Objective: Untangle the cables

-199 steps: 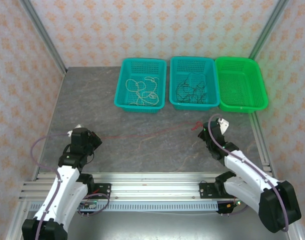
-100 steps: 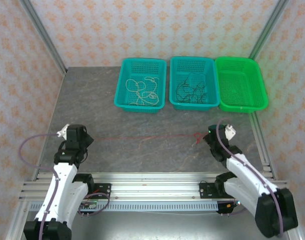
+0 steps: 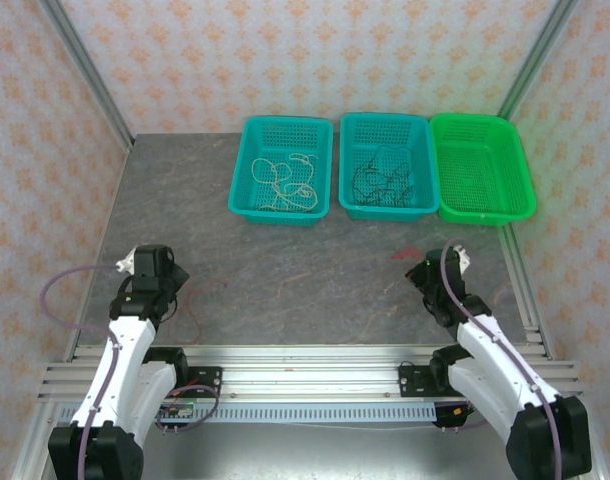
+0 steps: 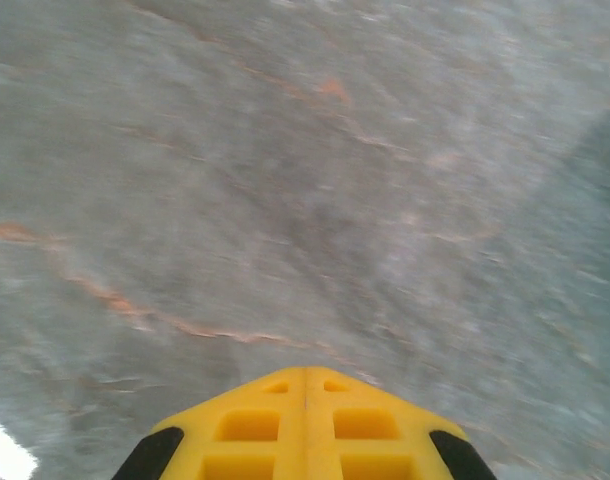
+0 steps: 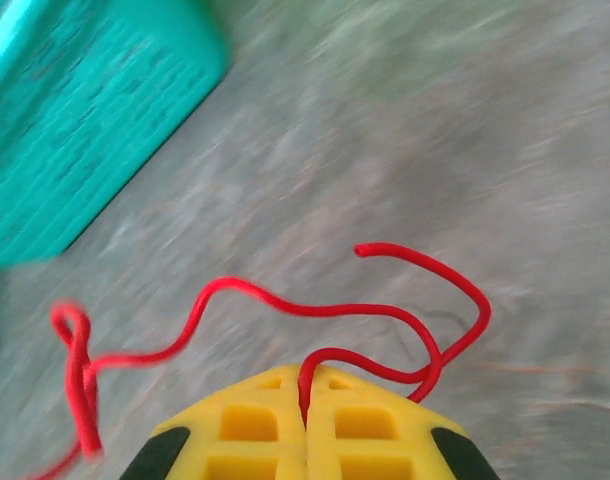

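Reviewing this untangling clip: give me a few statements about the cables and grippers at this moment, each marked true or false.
1. The right gripper is shut on the red cable. True.
2. The cream-white cables and the black cables share one basket. False: the cream-white ones lie in the left teal basket, the black ones in the middle teal basket.
3. The left gripper has its jaws wide apart. False: its fingers are pressed together.
4. The red cable curls slack in front of the right gripper. True.

Motion blur smears the desk [image 4: 285, 180] in the left wrist view, while the red cable [image 5: 330, 309] vanishes inside the right gripper [image 5: 306, 385] and off the bottom edge, beside a corner-cropped teal basket [image 5: 75, 130].
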Robot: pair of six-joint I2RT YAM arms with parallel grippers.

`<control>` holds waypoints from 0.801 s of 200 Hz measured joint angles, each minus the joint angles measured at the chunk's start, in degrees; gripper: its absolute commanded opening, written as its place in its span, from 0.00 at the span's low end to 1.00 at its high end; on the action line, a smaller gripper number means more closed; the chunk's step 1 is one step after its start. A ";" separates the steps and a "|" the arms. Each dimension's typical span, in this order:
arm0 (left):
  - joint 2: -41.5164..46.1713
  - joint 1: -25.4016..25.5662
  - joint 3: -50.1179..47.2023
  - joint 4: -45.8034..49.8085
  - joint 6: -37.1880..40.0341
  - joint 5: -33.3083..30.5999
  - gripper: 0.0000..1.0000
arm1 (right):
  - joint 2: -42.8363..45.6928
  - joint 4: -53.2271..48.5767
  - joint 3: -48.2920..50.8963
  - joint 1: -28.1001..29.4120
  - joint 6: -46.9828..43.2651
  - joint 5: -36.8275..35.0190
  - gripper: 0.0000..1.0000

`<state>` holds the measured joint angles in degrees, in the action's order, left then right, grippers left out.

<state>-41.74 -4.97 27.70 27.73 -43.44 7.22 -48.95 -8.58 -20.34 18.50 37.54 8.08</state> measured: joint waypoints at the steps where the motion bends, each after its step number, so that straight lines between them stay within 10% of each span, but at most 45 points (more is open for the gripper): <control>1: 0.00 0.00 0.00 -0.15 0.02 0.22 0.00 | -0.17 0.17 -0.09 0.31 -0.11 0.17 0.00; 27: 0.00 2.34 0.85 -4.94 -0.66 7.65 0.00 | -11.26 3.39 -5.03 11.91 -4.48 2.25 0.23; 76: -0.52 12.00 12.13 -6.84 -0.74 11.13 0.00 | -16.17 4.33 -7.67 14.23 -8.79 0.87 0.70; 121: -4.72 20.09 17.22 -10.84 -3.21 11.87 0.00 | -6.49 10.43 -12.00 21.38 -16.59 3.08 0.86; 160: -9.33 27.32 20.41 -12.90 -5.11 10.12 0.00 | -15.67 28.13 -14.08 32.13 -21.00 10.38 0.92</control>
<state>-51.07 22.35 48.12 14.83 -48.56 17.34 -64.62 19.55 -34.41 50.63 16.53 18.46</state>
